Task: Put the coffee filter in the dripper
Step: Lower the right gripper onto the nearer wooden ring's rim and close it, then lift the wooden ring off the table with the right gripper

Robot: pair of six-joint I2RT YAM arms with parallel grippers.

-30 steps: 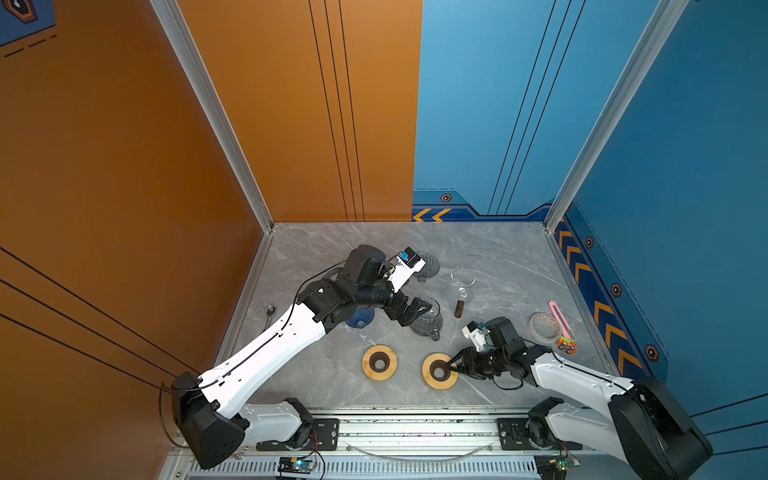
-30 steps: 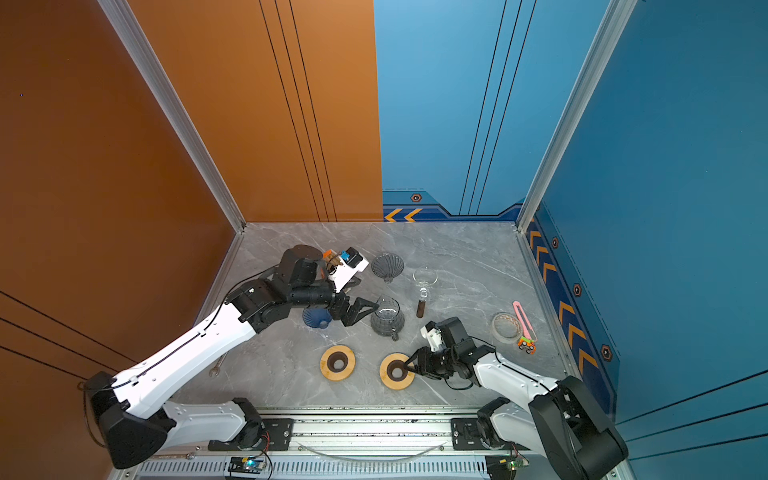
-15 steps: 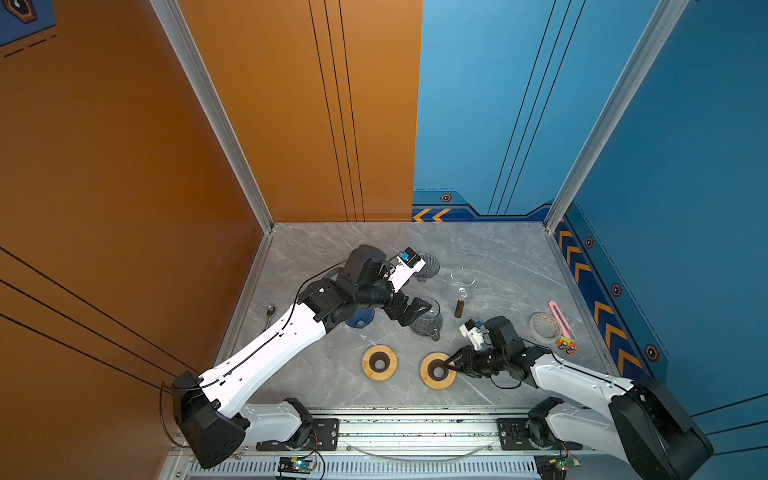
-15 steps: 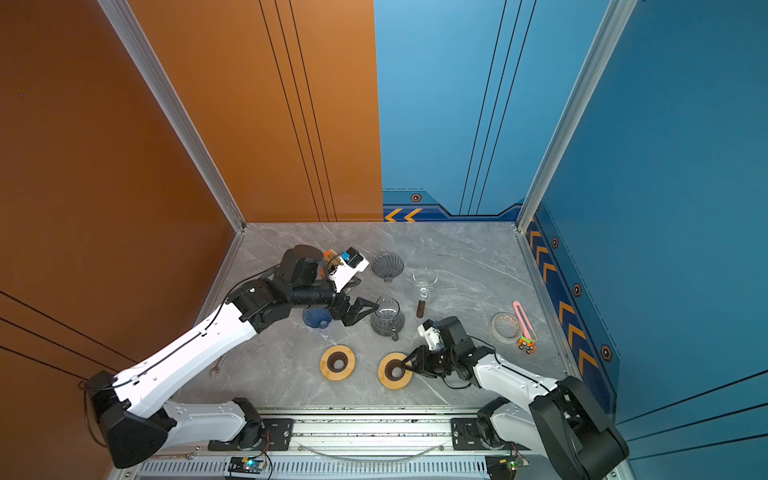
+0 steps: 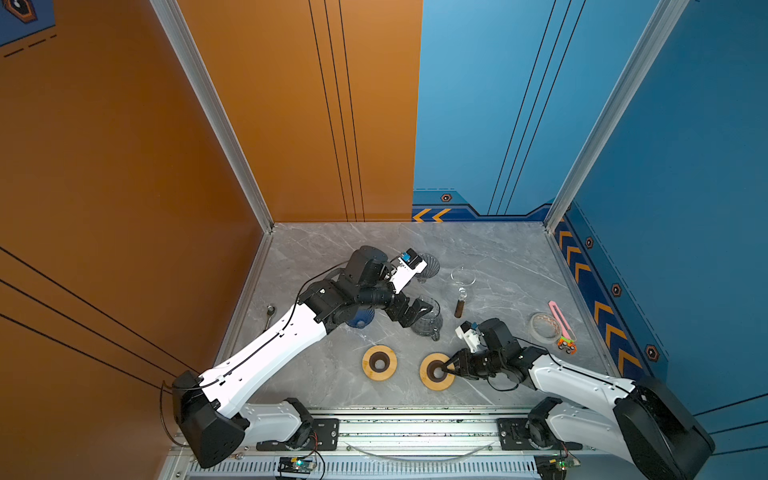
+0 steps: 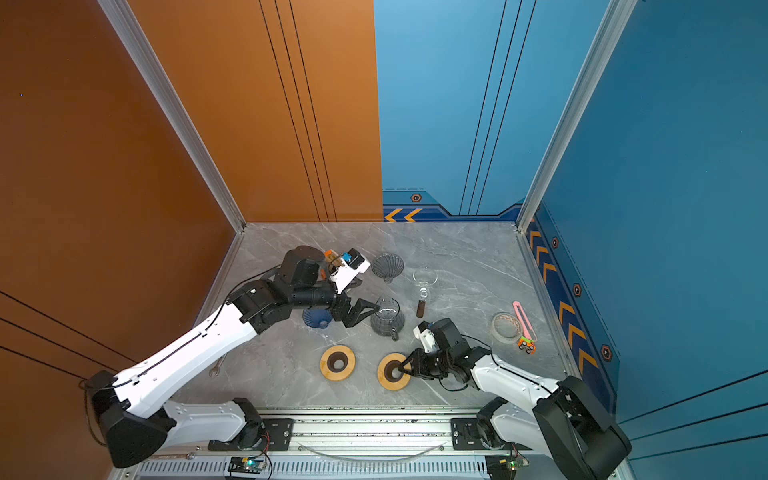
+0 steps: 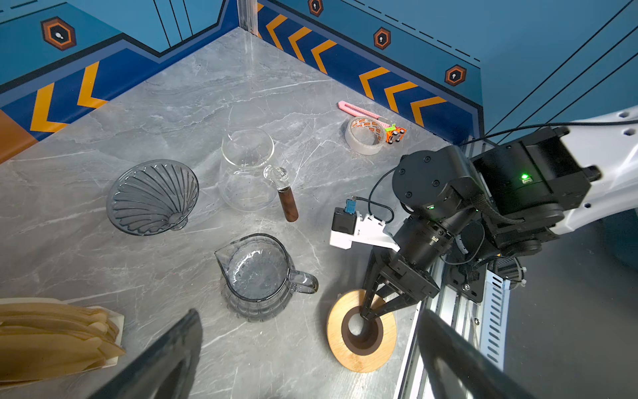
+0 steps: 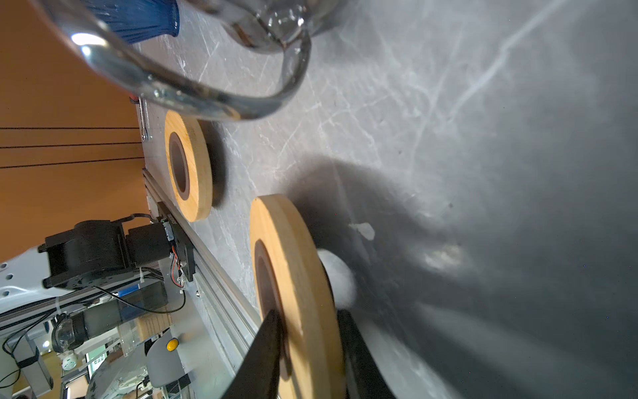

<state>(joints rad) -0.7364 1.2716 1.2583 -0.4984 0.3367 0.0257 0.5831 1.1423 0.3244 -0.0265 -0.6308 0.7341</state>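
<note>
The ribbed glass pitcher (image 5: 426, 322) stands mid-table; the left gripper (image 5: 415, 314) hovers just left of it, fingers spread wide and holding nothing; the right gripper (image 5: 447, 369) reaches in front of the pitcher, its fingers pinching the band of a wooden ring (image 5: 430, 383), one tip in the hole, one at the outer edge; a second wooden ring (image 5: 368, 362) lies front-left of the pitcher; the coffee filters (image 7: 51, 331), brown paper stacked in a white holder, sit near the pitcher, apart from the grey dripper (image 7: 152, 197) tipped on its side behind it; a blue dripper (image 5: 359, 322) is left of the pitcher; the tape roll (image 7: 366, 136), well right of the pitcher, carries orange print too small to read.
</note>
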